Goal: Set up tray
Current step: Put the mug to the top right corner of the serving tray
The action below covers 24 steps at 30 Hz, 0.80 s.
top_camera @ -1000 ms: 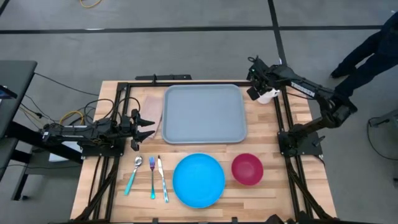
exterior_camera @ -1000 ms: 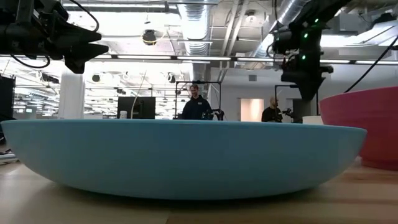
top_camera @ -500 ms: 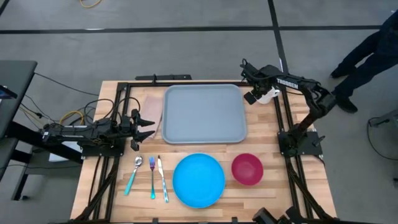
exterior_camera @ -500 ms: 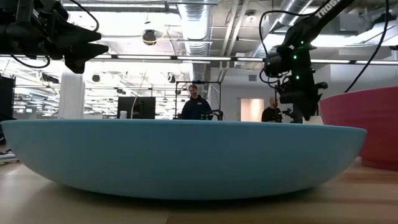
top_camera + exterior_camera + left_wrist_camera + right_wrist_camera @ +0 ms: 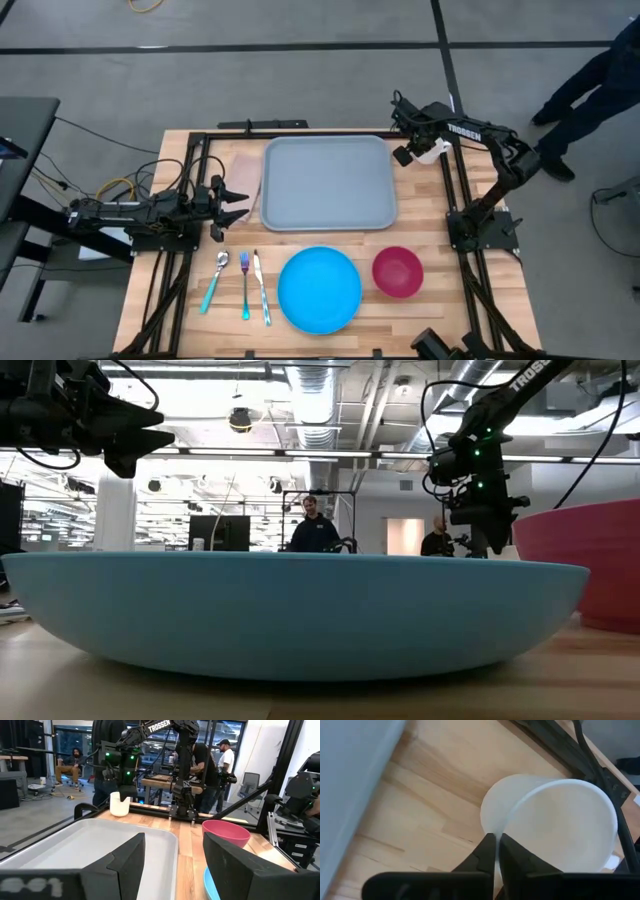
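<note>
Since the earlier frames, the right gripper (image 5: 495, 851) has been brought down from above the counter's (image 5: 430, 220) far right corner and clamped on the rim of the white cup (image 5: 555, 822). If that thin rim is pinched off-centre, the cup could be tipped or dropped when lifted. The tray (image 5: 328, 182) lies flat just beside the cup, empty. The left gripper (image 5: 240, 197) is held apart, waiting beside the tray's left edge.
</note>
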{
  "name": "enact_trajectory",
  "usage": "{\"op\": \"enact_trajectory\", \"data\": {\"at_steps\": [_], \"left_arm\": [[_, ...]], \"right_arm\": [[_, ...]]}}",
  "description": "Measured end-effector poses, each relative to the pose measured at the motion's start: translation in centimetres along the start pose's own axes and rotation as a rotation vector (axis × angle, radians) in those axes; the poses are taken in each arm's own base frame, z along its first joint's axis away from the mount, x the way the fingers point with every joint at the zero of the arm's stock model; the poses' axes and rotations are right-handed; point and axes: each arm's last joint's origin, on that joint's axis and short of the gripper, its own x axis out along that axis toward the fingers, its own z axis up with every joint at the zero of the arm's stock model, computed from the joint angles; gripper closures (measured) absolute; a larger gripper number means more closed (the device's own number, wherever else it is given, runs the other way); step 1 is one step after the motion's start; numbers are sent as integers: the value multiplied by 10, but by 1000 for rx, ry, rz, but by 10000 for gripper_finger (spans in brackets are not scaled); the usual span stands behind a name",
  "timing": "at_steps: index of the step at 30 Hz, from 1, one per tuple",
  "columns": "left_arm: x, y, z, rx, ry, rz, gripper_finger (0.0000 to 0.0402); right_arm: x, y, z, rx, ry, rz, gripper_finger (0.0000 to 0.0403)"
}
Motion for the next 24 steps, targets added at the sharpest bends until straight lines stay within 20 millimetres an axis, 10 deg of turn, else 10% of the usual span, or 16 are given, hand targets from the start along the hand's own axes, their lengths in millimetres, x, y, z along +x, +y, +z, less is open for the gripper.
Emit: {"op": "enact_trajectory", "data": {"at_steps": [10, 24], "left_arm": [[0, 0, 0, 0, -1, 1, 212], [0, 0, 0, 0, 0, 2, 212]], "right_arm": [[-15, 8, 5, -54, -25, 23, 399], [-116, 55, 27, -229, -323, 265, 401]]}}
